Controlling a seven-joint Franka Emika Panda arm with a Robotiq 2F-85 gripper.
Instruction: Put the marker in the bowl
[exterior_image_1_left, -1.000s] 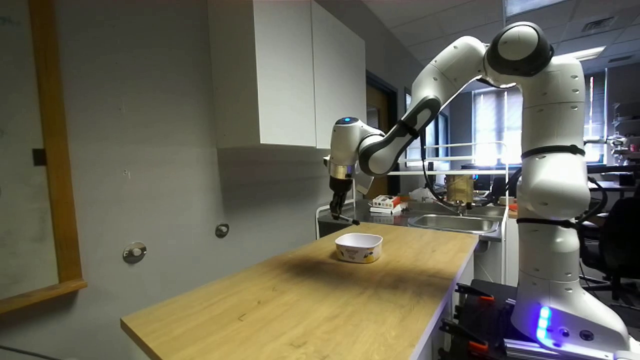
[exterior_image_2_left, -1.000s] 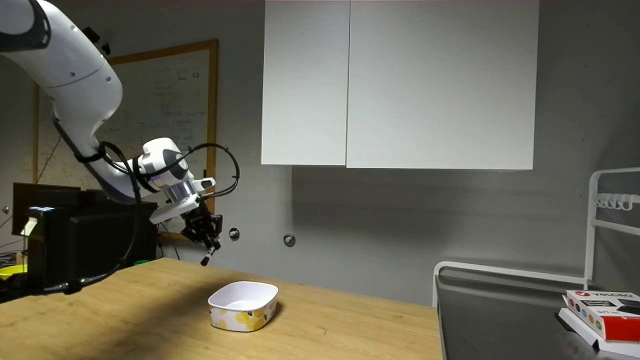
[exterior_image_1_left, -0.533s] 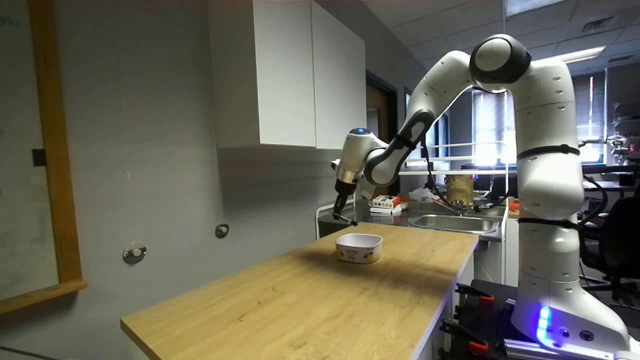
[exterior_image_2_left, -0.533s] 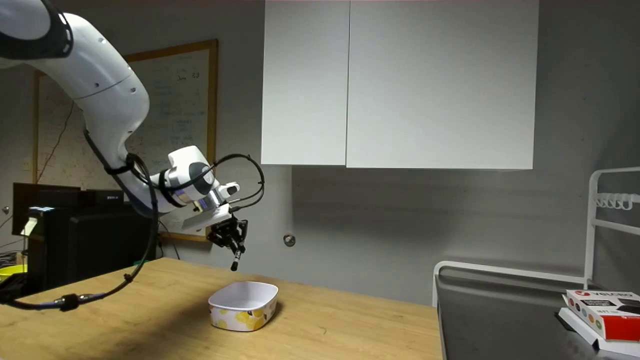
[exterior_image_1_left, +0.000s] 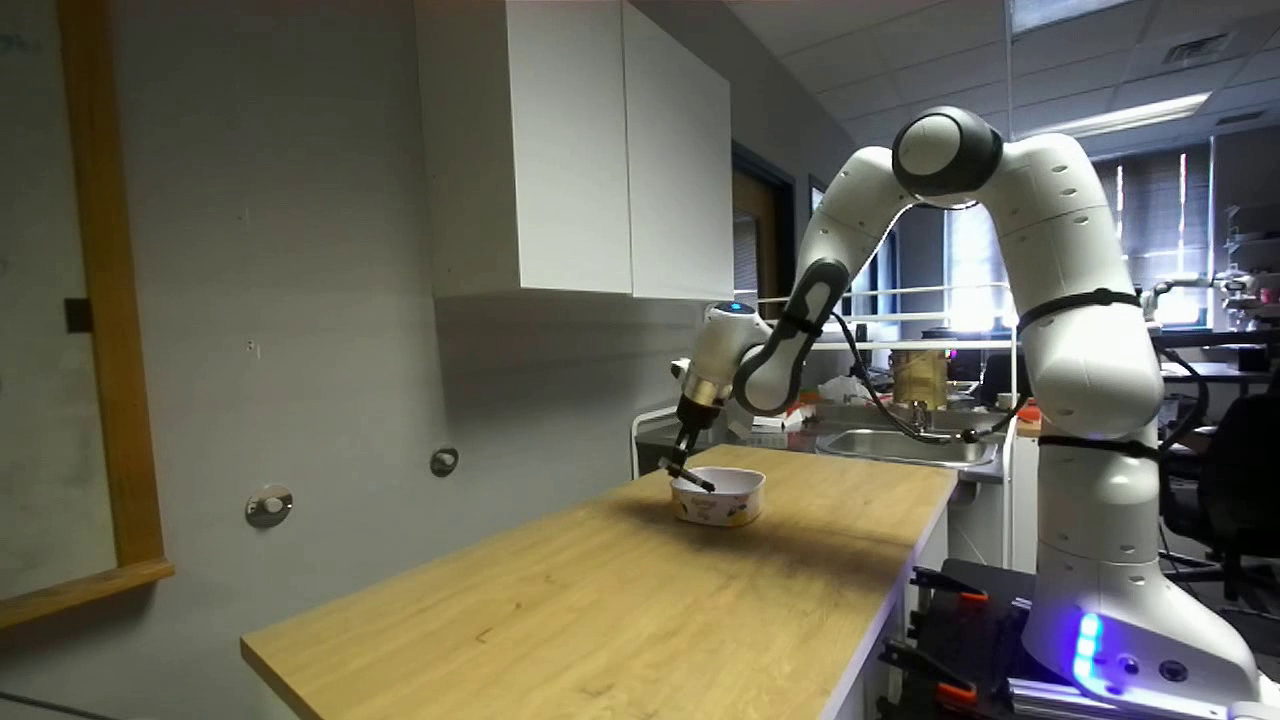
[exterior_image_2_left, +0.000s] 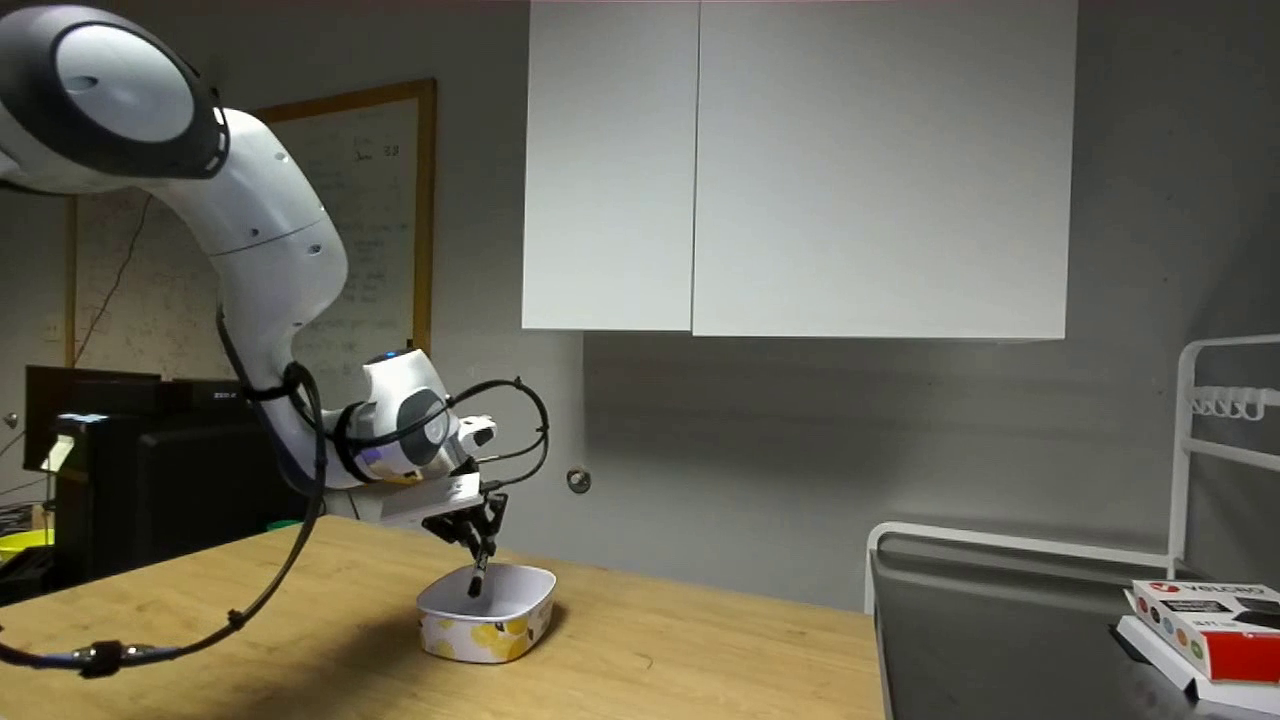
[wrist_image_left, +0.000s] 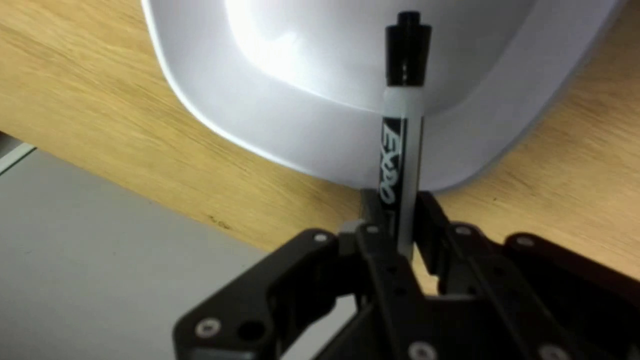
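End effector (wrist_image_left: 397, 215), gripped marker (wrist_image_left: 406, 135) partly over bowl (exterior_image_2_left: 470, 641)

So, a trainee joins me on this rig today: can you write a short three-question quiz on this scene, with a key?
1. Multiple choice: which word is printed on the marker? A) Sharpie B) Expo C) Velcro
2. True or false: the gripper is closed on the marker, leaving its black cap free.
3. Fill in: in an exterior view, the outside of the bowl shows large ____ shapes on white.

Key: 1 B; 2 true; 3 yellow
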